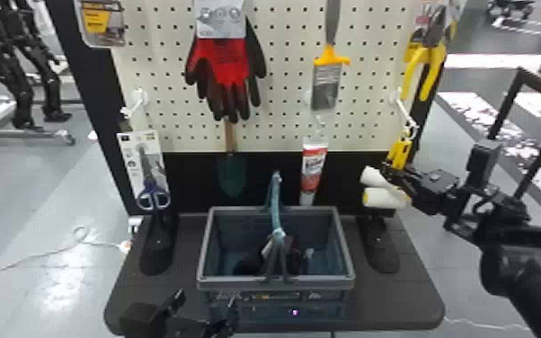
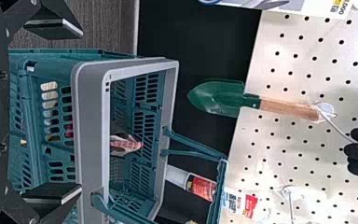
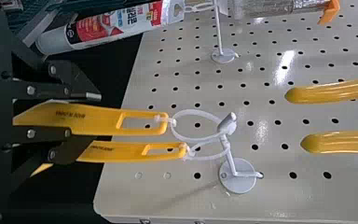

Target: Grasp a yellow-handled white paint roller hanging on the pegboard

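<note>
Paint roller (image 1: 379, 197) handles are straddled by right gripper (image 3: 91, 120), jaws nearly shut, closing on them; lifting off hook (image 3: 224, 136) judged required.

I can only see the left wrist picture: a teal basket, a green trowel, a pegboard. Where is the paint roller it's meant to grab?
Observer: In the head view, two white paint rollers hang side by side at the lower right corner of the pegboard, and the right tool is right at them.
Visitor: Has it caught one?
Observer: The right wrist view shows that tool around two yellow handles. Whether it is squeezing, I cannot tell.
Visitor: What holds the rollers up?
Observer: White loops tie both handles to one white peg hook.
</note>
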